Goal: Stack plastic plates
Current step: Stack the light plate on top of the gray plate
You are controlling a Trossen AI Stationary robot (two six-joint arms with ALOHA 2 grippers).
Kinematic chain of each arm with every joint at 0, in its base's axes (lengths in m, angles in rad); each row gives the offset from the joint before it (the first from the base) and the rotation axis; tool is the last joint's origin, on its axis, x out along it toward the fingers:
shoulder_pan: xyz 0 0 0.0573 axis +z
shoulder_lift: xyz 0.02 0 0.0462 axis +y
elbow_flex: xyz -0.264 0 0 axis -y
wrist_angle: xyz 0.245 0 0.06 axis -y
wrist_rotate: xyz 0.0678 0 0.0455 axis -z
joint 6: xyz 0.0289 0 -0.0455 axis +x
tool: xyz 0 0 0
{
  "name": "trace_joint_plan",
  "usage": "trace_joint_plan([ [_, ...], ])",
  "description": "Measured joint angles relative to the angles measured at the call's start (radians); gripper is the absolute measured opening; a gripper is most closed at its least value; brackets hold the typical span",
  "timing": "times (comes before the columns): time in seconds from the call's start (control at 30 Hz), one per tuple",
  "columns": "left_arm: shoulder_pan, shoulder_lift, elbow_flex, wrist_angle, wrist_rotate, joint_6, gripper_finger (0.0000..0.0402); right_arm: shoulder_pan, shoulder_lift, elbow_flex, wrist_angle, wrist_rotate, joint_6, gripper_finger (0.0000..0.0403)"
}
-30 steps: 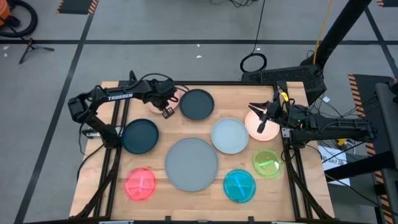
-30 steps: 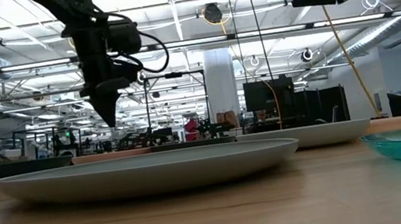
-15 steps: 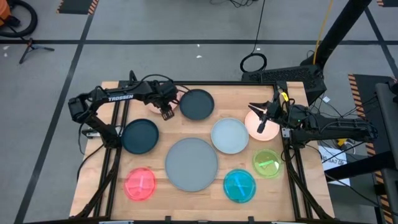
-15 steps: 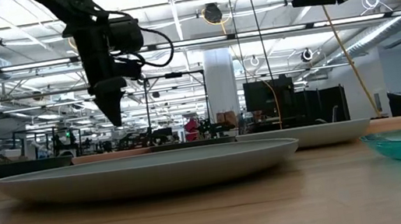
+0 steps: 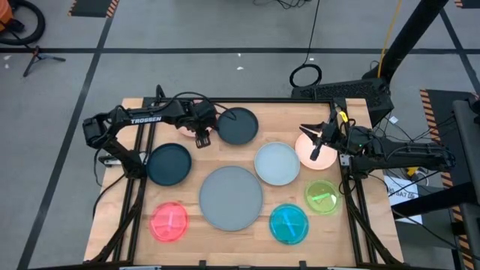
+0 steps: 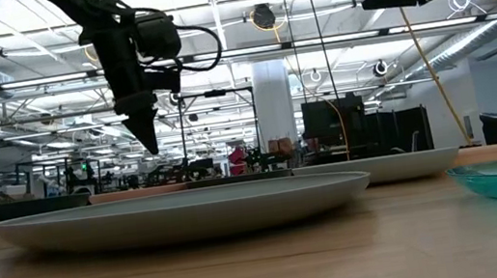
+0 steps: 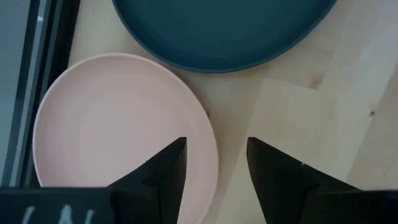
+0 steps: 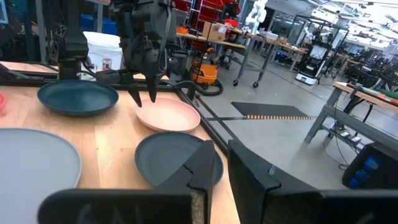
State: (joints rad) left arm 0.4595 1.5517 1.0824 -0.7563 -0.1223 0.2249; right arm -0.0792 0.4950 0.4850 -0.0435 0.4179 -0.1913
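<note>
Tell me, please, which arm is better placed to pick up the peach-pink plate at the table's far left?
The left. The left gripper hangs open right over that peach-pink plate's rim, while the right gripper sits across the table above the other peach-pink plate.

high: straight down, whole surface (image 5: pixel 225 154)
low: surface level, facing room
wrists: left close above peach plate (image 7: pixel 118 124), also in right's

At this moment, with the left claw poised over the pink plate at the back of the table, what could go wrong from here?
1. The left claw, open, straddles the rim of the peach-pink plate where the dark teal plate lies close beside it; a descent slightly off could nudge the teal one.
2. The pink plate sits near the table's edge rail, so a slipped pinch might push it against the rail.
3. The right claw hangs over the other pink plate.
</note>
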Motion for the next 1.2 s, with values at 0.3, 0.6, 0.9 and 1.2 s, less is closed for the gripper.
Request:
trace_joint_plan([
  [0.3, 0.011, -0.001, -0.099, 0.082, 0.052, 0.053, 0.0175, 0.000, 0.000, 0.000, -0.001, 0.000, 0.008, 0.0039],
  [0.6, 0.061, 0.000, -0.180, 0.177, 0.001, 0.081, 0.0175, 0.000, 0.000, 0.000, 0.000, 0.000, 0.021, 0.0039],
  [0.9, 0.072, 0.000, -0.279, 0.297, 0.042, 0.052, 0.0175, 0.000, 0.000, 0.000, 0.001, 0.000, 0.021, 0.0039],
  [1.2, 0.090, 0.000, -0.288, 0.331, -0.015, 0.024, 0.0175, 0.000, 0.000, 0.000, 0.001, 0.000, 0.021, 0.0039],
])
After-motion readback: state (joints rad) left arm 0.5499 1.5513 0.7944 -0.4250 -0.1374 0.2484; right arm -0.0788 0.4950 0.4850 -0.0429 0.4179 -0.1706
